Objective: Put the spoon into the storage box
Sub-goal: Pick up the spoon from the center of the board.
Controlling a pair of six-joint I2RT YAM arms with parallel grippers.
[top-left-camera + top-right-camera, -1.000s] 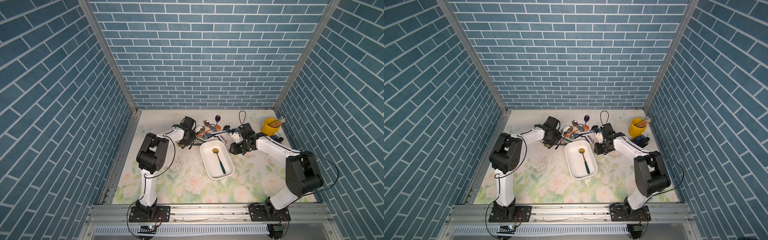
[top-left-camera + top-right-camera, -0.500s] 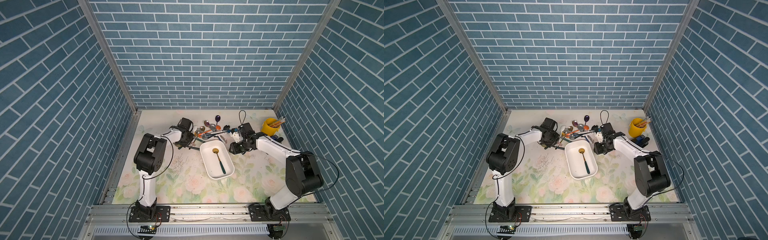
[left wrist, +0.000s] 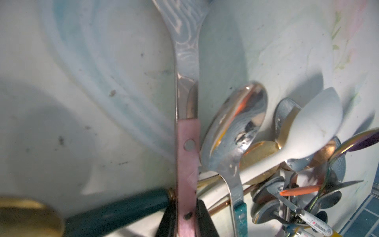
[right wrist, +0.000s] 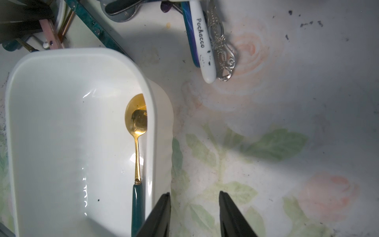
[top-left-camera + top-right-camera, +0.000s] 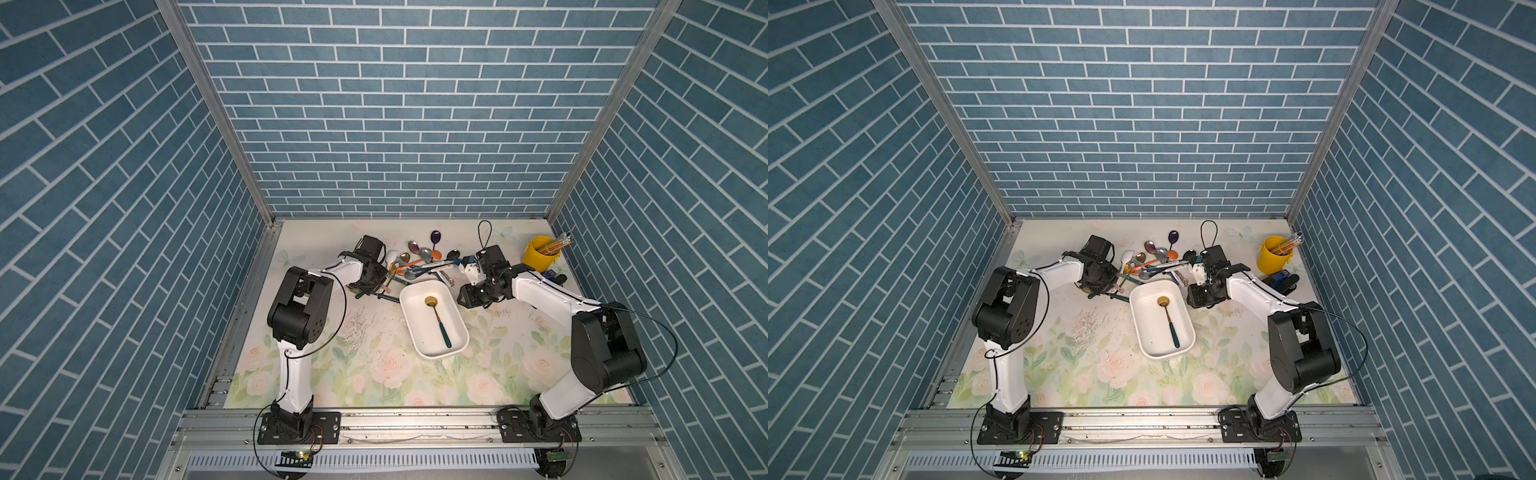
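Pink plastic and bare steel: the pink-handled spoon [image 3: 187, 143] is laid flat on the surface at the left edge of the spoon pile [image 5: 419, 262], just far and left of the white storage box [image 5: 417, 328]. Its metal head runs out of the left wrist view. The left tool [image 3: 185, 203] is drawn in around the handle, with a black finger [image 3: 167, 217] against each side. How firm the hold is cannot be told. A dark green handle [image 3: 114, 207] meets the pink one right beside the fingers, and a large silver spoon [image 3: 233, 131] is propped just beside it.

One gold spoon [image 5: 438, 322] with a green handle is already laid in the box. The right tool [image 4: 194, 215] is held partly open and empty, just right of the box's wall. A yellow cup [image 5: 540, 255] of pencils is set far right, well apart.

Risks, as judged:
- The green handle could be caught by a finger and dragged or lifted along.
- The silver spoon could be tipped, and the pile scattered, when the pink handle is raised.
- Because the hold is on the handle, away from the head, the heavier end could sag or swing.
- The smooth plastic could be lost from the hold.
- The box's rim could be struck on the way over, and the light tub shoved.
- The right tool, so close to the box, could be met by the left arm above it.
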